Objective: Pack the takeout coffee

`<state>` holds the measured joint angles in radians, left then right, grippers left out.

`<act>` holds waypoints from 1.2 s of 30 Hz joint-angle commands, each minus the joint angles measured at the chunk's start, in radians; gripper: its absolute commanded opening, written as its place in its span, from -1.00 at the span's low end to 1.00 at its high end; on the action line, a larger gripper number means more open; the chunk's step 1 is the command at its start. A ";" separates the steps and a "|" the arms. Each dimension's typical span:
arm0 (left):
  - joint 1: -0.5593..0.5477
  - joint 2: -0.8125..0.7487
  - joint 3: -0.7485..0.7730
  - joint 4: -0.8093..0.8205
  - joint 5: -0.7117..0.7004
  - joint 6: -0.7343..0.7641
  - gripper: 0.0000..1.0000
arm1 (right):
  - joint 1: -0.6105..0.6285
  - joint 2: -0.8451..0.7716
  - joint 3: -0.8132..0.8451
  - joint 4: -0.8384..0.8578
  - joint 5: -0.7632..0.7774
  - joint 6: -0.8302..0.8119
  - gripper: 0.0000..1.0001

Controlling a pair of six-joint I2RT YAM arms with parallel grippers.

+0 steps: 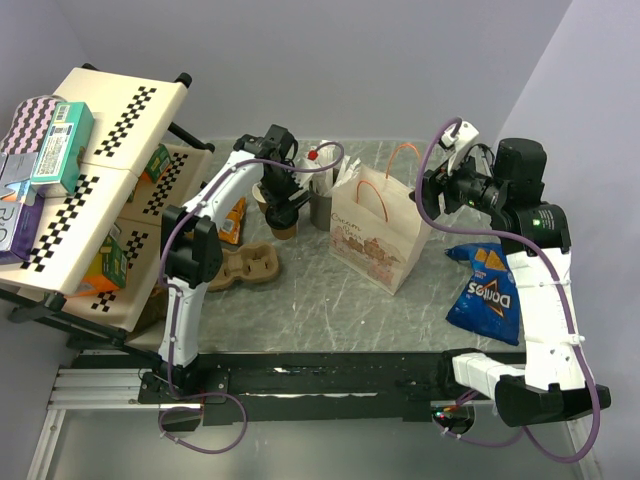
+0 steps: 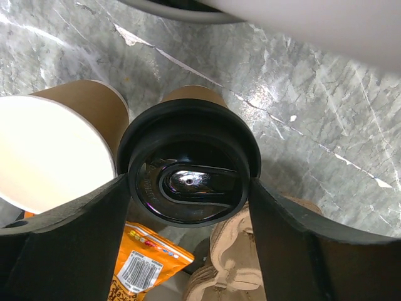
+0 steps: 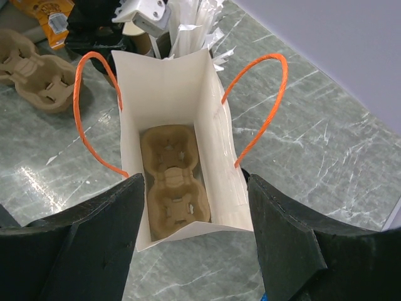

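Left end effector [image 2: 188, 183] straddles the lidded cup [image 2: 188, 128] to the left of the bag, fingers [image 2: 75, 251] against its top rim on both sides; we cannot tell whether the grip has taken. Just beside it stands an open cup [image 2: 50, 150] with nothing on top. Right end effector [image 3: 193, 182] hangs wide and empty over the bag [image 3: 163, 88], right of the cups, where a carrier [image 3: 174, 182] lies with bare wells. We judge the packing barely begun: no cup is bagged, one needs covering, and a second carrier [image 1: 250, 268] sits on the worktop.
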<state>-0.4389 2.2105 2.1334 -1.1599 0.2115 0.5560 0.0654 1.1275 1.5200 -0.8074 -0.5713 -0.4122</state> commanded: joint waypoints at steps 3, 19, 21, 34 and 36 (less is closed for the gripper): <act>0.002 0.005 0.028 -0.007 0.005 -0.010 0.30 | -0.012 -0.002 0.003 0.037 -0.022 0.016 0.47; 0.002 -0.175 -0.053 -0.021 0.114 -0.091 -0.99 | -0.018 0.018 0.020 0.037 -0.013 0.053 0.51; 0.002 -0.224 -0.062 -0.012 0.140 -0.117 -0.99 | -0.022 0.028 0.045 0.025 -0.022 0.059 0.55; 0.002 -0.443 -0.168 0.043 0.267 -0.102 -0.99 | -0.019 0.186 0.204 -0.087 -0.078 -0.007 0.57; 0.002 -0.492 -0.170 0.057 0.278 -0.103 -0.99 | -0.021 0.225 0.248 -0.107 -0.026 -0.020 0.57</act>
<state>-0.4381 1.8130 1.9747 -1.1404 0.4305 0.4503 0.0513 1.3052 1.6764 -0.8799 -0.6357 -0.4061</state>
